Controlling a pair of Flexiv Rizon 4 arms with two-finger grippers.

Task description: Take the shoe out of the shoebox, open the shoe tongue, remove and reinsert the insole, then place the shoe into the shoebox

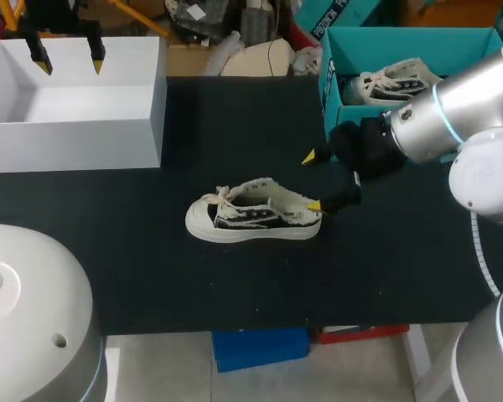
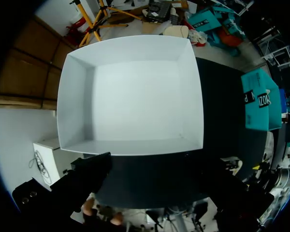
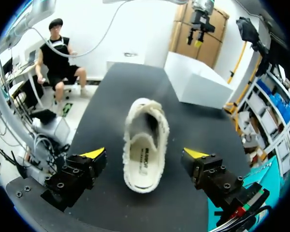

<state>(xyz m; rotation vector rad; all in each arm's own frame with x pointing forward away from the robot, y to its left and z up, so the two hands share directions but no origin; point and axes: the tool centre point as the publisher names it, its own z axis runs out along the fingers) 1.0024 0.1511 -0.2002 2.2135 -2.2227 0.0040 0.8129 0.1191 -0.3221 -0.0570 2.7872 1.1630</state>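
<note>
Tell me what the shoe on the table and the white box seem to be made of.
Shoe: cream fabric upper, likely canvas, matte with frayed edges; smooth white sole band, probably rubber. White box: thin flat walls with crisp corners, matte finish, likely cardboard, though board or plastic cannot be ruled out.

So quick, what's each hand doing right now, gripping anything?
Left hand: open, holding nothing.
Right hand: open at the heel of the shoe, not gripping it.

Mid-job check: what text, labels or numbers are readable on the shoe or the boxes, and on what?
Dark print on the insole: too blurred to read.
White letters on the teal box: cropped and skewed, not legible.
White box: no print visible.
</note>
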